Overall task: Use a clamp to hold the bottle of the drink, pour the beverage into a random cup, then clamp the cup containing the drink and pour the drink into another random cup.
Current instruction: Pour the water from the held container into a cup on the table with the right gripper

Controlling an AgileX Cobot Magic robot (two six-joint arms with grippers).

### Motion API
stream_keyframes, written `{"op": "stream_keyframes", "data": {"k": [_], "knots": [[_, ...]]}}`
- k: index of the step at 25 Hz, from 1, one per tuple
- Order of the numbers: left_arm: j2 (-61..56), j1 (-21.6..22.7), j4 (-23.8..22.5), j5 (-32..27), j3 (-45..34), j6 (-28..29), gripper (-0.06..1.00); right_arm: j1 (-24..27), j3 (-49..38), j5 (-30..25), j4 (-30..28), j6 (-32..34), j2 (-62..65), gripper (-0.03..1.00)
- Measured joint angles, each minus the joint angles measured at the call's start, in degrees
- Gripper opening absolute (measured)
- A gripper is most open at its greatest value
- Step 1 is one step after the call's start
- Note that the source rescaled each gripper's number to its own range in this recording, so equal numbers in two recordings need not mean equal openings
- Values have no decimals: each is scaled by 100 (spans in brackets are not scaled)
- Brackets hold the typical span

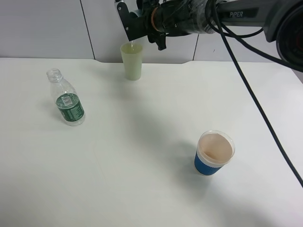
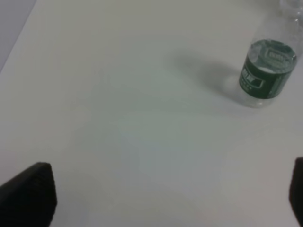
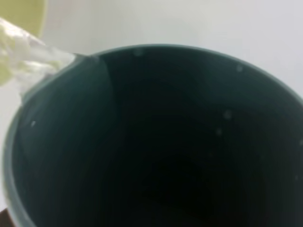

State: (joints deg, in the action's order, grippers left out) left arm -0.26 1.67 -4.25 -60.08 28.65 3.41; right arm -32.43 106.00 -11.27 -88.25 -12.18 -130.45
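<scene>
Exterior high view: the right arm is reaching across the back of the white tabletop, its black gripper grasping a dark cup tipped on its side above the pale yellow-green plastic cup. A thin stream of clear liquid is falling from the dark cup's lip into the yellow-green cup, which is standing upright near the table's far edge. The clear plastic bottle with a green label is standing uncapped and upright at the left, well apart from both cups. An open blue cup with a clear rim is standing at the lower right, apart from everything else.

Right wrist view: the dark teal interior of the tilted cup is filling the frame, with droplets clinging to its wall. Liquid is running over the rim towards the yellow-green cup, seen at one corner.

Left wrist view: the left gripper is hanging over bare table with its two black fingertips spread wide and grasping nothing. The bottle is standing well beyond them.
</scene>
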Motion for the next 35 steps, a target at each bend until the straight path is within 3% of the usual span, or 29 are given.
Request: {"op": "stream_keyframes", "data": {"k": [30, 32, 35], "knots": [[0, 0, 0, 0, 0, 0, 100, -73, 8, -183, -44, -595, 0, 1], [0, 0, 0, 0, 0, 0, 100, -84, 8, -177, -39, -437, 0, 1], [0, 0, 0, 0, 0, 0, 100, -83, 8, -177, 124, 498, 0, 1]]}}
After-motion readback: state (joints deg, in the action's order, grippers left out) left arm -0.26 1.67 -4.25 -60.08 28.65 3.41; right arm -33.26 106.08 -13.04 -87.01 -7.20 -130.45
